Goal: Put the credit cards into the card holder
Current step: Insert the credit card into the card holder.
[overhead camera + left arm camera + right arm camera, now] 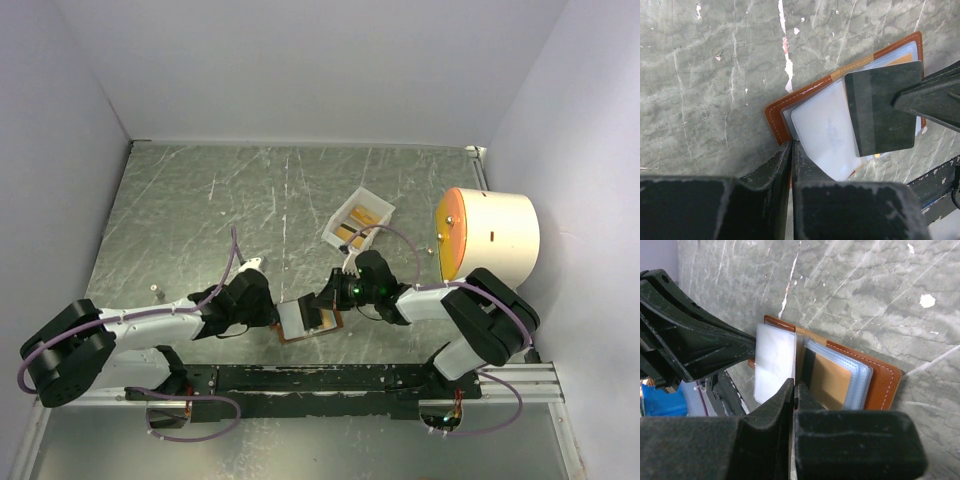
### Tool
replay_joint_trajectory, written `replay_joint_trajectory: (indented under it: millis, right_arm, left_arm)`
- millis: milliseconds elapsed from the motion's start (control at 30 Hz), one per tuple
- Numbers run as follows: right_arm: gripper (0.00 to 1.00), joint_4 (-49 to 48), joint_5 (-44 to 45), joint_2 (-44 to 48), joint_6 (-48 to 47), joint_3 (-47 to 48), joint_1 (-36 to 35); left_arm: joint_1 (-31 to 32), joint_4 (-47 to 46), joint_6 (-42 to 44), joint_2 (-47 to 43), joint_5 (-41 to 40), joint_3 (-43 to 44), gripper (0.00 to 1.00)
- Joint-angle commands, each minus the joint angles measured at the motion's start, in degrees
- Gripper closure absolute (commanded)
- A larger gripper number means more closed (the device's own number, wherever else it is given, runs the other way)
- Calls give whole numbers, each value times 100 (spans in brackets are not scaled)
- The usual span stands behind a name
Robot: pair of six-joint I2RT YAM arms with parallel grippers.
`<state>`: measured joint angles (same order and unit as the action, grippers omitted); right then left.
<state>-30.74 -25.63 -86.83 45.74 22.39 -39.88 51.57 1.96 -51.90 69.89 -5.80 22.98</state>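
Observation:
The brown card holder [330, 323] [776, 116] [882, 380] lies open near the table's front edge, between both arms. My left gripper [275, 317] [791, 145] is shut on the holder's left edge. My right gripper [328, 300] [795, 385] is shut over its middle, and a thin pale edge runs into its tips. I cannot tell whether that edge is pinched. An orange credit card [829, 381] [896, 59] with a dark stripe sits inside a clear pocket beside the right fingers. A clear pocket leaf [774, 365] stands raised to their left. More credit cards [362, 216] lie in the tray.
A small white tray [340, 212] sits tilted behind the holder, at centre right. A big white cylinder with an orange face [495, 235] stands at the right wall. White walls close in the scratched metal table on three sides.

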Motion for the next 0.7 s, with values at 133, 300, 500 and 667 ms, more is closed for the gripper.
replay_joint_trajectory:
  millis: [133, 300, 500, 667]
  right_arm:
    - [100, -280, -230, -216, 116, -112, -32]
    - [100, -121, -99, -236, 224, -77, -31]
    - [100, -1, -46, -290, 380, -48, -39]
    - [100, -53, -65, -406, 485, -38, -62]
  left_arm:
    - [15, 211, 75, 183, -73, -8, 84]
    - [12, 177, 48, 183, -77, -31, 84]
    - [15, 174, 50, 192, -48, -34, 84]
    - [16, 170, 47, 207, -41, -20, 84]
